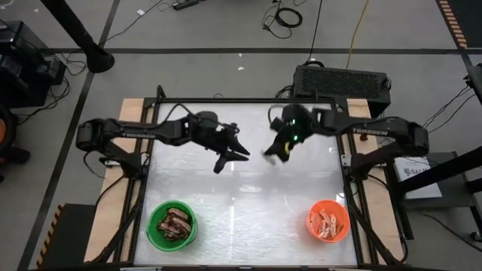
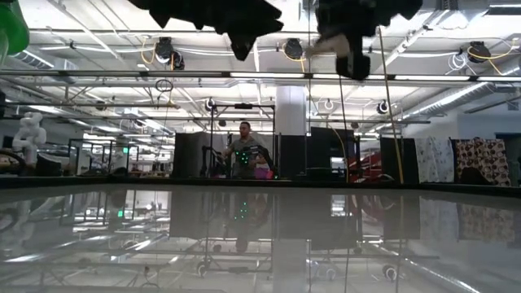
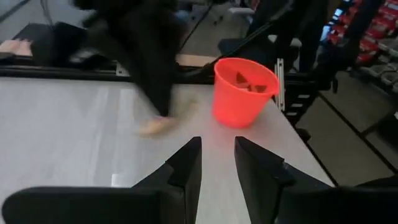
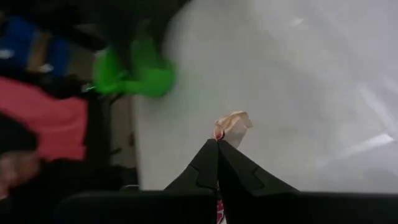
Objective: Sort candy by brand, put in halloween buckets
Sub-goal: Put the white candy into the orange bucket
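White table (image 1: 241, 218) — pale candy (image 4: 233, 122) pinched in right gripper (image 4: 217, 144)

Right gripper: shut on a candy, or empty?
Shut on a pale candy: the right gripper pinches its end between closed fingertips, above the table.

A grey floor (image 1: 226, 68) lay around the table, cables (image 1: 286, 15) trailing at 12 o'clock. Beyond stood a pillar (image 2: 291, 130), ceiling lights (image 2: 293, 49), patterned cloths (image 2: 480, 161) at 3 o'clock, and a person (image 2: 244, 150).
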You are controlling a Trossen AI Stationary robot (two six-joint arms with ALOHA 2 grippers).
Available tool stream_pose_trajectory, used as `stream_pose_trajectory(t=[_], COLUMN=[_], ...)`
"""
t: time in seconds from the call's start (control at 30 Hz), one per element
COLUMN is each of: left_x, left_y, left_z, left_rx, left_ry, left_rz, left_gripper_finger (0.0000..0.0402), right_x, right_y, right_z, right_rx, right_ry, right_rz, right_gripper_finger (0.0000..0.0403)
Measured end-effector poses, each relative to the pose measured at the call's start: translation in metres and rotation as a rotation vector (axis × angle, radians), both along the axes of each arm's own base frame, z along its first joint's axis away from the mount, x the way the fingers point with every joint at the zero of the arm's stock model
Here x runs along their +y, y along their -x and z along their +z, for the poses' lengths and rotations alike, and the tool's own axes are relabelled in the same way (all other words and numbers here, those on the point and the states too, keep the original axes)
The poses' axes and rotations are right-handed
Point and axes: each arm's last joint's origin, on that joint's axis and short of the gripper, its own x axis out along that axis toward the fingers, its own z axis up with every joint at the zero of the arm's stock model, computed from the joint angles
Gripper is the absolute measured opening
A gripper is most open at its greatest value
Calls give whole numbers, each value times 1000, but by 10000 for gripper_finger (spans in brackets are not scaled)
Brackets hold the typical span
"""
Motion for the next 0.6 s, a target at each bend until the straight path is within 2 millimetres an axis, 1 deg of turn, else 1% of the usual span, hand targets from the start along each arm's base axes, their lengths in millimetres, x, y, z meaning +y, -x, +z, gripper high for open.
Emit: stream_pose_trajectory(t=[0.13, 0.27, 0.4, 0.6], left_x=[-12, -20, -23, -22], left_y=[-6, -13, -18, -19], left_z=[-10, -16, -18, -18], left_rx=[15, 11, -19, -29], left_ry=[-29, -38, -11, 14], left_rz=[-45, -76, -100, -160], left_gripper_finger=[102, 102, 102, 102], right_x=[34, 54, 63, 65], right_y=[-16, -24, -25, -25], right_z=[3, 7, 7, 7], right_rx=[-75, -140, -142, -140], right_ry=[-37, -41, -20, -8], right_rz=[81, 97, 81, 71], right_gripper_finger=[0, 0, 0, 0])
